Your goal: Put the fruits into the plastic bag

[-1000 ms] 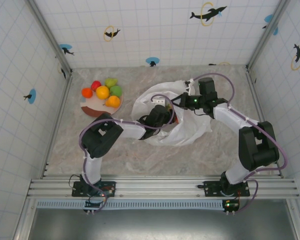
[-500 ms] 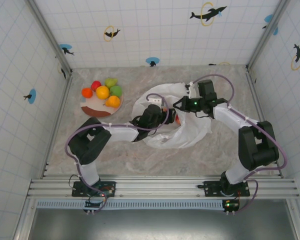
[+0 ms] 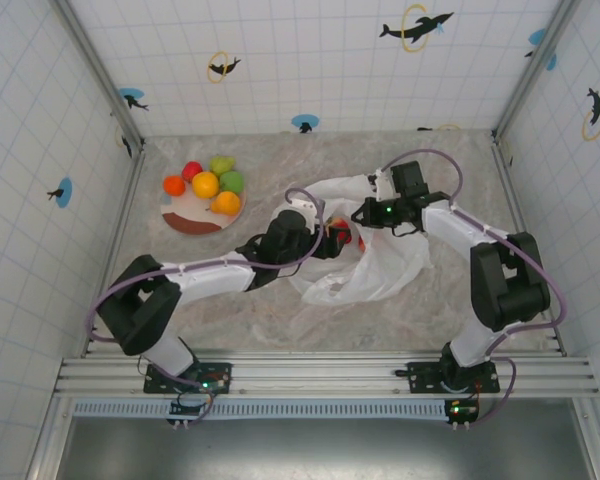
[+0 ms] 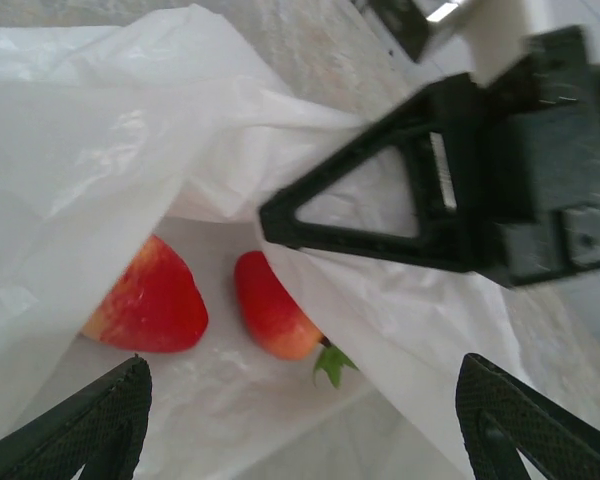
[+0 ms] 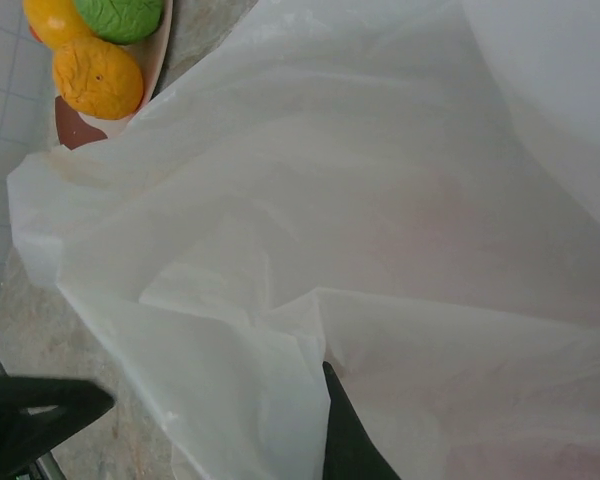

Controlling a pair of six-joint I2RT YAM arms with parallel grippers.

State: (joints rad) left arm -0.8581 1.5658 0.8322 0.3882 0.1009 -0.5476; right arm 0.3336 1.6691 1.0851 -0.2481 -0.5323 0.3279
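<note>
Left tool [image 4: 300, 420] spread at bag [image 4: 100, 150] mouth, two red fruits [image 4: 152, 300] inside. Right tool [image 3: 364, 214] pinching bag edge. Other fruits [image 3: 206, 185] on plate [image 3: 180, 222].

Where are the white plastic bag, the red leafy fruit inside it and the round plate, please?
White plastic bag [image 3: 370, 277], top external view, lower side.
Red leafy fruit [image 4: 272, 308], left wrist view, middle.
Round plate [image 3: 187, 225], top external view, near rim.
</note>
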